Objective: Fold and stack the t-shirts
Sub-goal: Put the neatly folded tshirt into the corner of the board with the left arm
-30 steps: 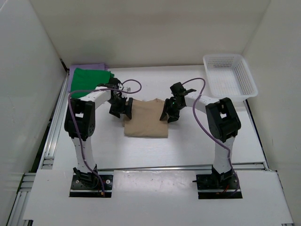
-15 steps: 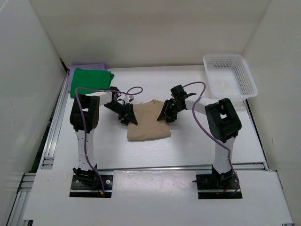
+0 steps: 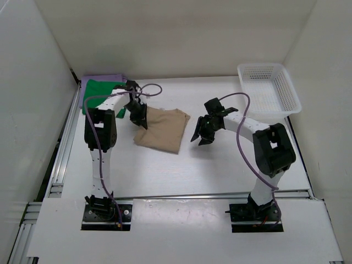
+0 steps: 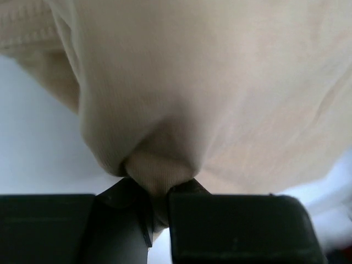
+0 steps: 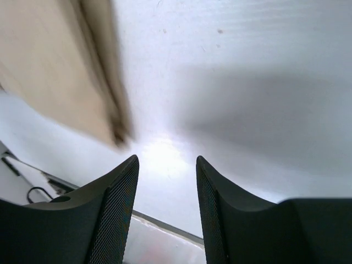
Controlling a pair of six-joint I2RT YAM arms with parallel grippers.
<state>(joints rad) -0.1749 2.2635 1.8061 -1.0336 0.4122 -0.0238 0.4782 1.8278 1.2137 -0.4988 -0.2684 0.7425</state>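
Centre-left of the overhead view: the tan t-shirt lies folded on the white table, skewed, one corner toward the upper left. The left gripper sits at that corner. In the left wrist view the fingers are pinched narrow on a tuck of tan cloth, which bunches between the black pads — a firm nip on the fabric.

Right of centre, the right gripper hangs over bare table, apart from the tan shirt's right edge. Its fingers are spread partway with nothing between them; the shirt shows blurred at the upper left of that view.

Upper left corner: the green t-shirt lies folded on the lavender t-shirt — only a lavender margin shows. Upper right: white mesh basket.
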